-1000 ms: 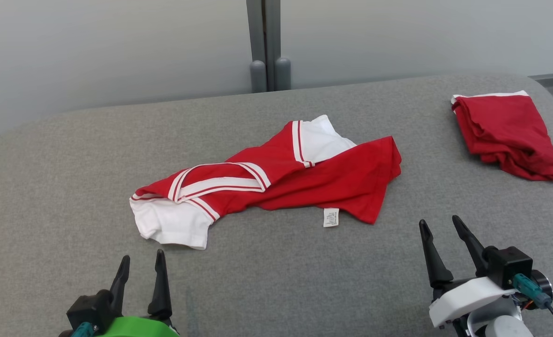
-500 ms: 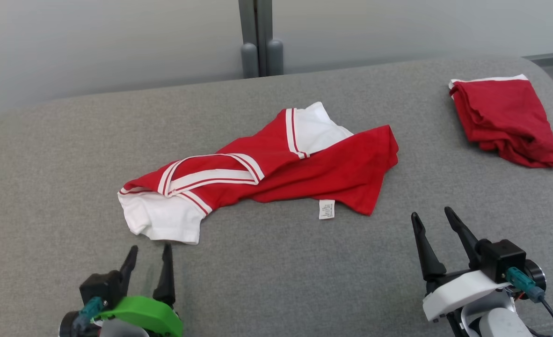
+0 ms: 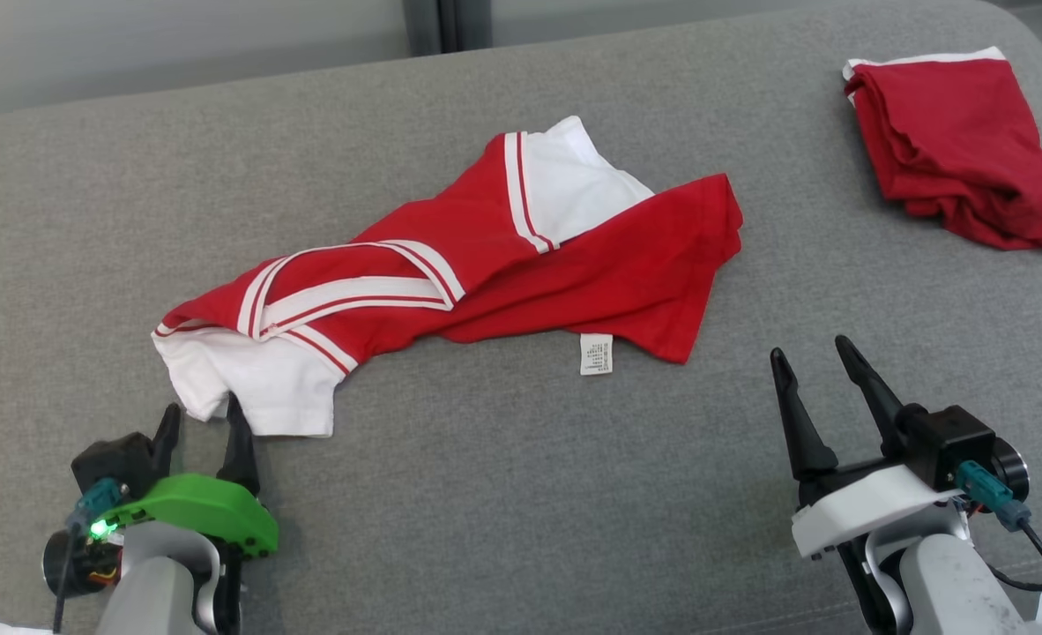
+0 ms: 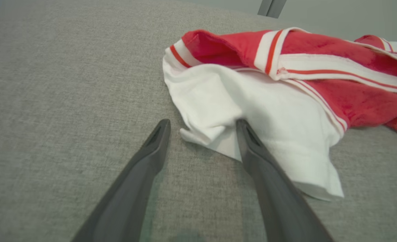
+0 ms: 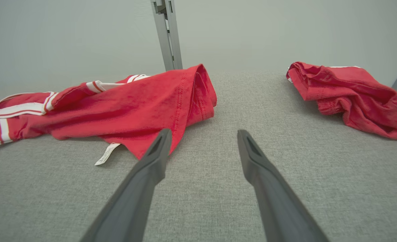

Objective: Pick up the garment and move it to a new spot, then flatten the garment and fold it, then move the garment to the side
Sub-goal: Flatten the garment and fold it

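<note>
Table (image 3: 503, 511): grey, cloth-covered; every item below is carried on it.

Left hand (image 3: 204, 407): placed at the lower left, fingers spread wide, nothing held. A corner of the white sleeve (image 3: 256, 388) is bracketed between the fingers, with one tip touching the cloth.

Garment (image 3: 503, 273): red shirt with white striped trim, laid crumpled and twisted across the middle of the table, not yet lifted. Its label (image 3: 596, 353) is exposed at the near hem.

Right hand (image 3: 810, 347): held wide and empty, near the garment's red hem but apart from it.

Second red garment (image 3: 953, 150): bunched at the far right, well apart from the first.

Risk: if only the thin sleeve corner is pinched, a slip may be expected on lifting. A one-sided lift would likely leave the twist in, and the cloth may be bunched up by a pressing fingertip.

Containers: none to be entered.
</note>
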### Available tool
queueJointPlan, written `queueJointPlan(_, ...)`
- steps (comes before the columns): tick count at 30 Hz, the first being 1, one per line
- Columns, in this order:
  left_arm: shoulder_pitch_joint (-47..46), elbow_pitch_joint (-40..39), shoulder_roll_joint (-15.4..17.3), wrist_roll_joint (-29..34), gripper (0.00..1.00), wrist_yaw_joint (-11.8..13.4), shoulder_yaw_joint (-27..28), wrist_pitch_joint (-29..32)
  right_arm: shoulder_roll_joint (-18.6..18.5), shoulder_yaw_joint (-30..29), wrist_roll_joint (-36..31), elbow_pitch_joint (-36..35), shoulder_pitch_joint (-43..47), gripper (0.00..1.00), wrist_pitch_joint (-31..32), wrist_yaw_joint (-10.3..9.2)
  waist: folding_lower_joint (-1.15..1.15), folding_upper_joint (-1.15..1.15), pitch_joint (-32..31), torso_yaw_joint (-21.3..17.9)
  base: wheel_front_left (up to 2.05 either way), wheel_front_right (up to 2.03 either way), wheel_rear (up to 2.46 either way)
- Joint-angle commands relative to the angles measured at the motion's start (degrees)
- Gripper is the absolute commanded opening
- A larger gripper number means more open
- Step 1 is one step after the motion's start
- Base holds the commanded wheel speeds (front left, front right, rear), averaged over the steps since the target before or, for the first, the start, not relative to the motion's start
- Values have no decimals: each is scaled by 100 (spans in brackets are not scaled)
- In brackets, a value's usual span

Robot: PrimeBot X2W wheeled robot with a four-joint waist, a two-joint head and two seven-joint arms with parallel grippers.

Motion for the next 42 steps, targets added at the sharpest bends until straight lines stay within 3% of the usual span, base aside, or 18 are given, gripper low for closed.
queueJointPlan(1, -198, -11, 50, -43, 70, -15, 49, -2, -20, -13, -16, -28, -64, 100, 0, -9, 0, 0, 205, -107, 0, 0, 0)
queueJointPlan(2, -251, -119, 42, -45, 24, -29, 90, -2, -20, -33, -5, -28, -86, 100, 0, -9, 0, 0, 233, -101, 0, 0, 0)
queueJointPlan(4, -249, -272, 25, -20, 0, -41, 120, -1, -20, -50, 1, -25, -106, 100, 0, -9, 0, 0, 238, -76, 0, 0, 0)
queueJointPlan(20, 911, -1697, 97, -120, 0, -56, -422, 74, -21, -101, 80, 101, 58, 100, 0, -9, 0, 0, -187, 494, 0, 0, 0)
queueJointPlan(30, 1749, -2775, 288, -835, 0, 1, -398, 1688, -20, -125, 113, 126, 58, 100, 0, -9, 0, 0, -236, 536, 0, 0, 0)
queueJointPlan(39, 1167, -2312, 378, -1100, 0, 163, -149, 1955, -21, -90, 59, 73, -155, 100, 0, -9, 0, 0, 42, 266, 0, 0, 0)
queueJointPlan(40, 1086, -2210, 408, -1081, 16, 175, -127, 1914, -20, -89, 49, 65, -171, 100, 0, -9, 0, 0, 79, 231, 0, 0, 0)
queueJointPlan(41, 1006, -2115, 431, -1058, 45, 176, -112, 1858, -20, -95, 38, 60, -189, 100, 0, -9, 0, 0, 106, 206, 0, 0, 0)
queueJointPlan(42, 954, -2047, 435, -1049, 87, 172, -107, 1819, -21, -106, 33, 53, -203, 100, 0, -9, 0, 0, 124, 190, 0, 0, 0)
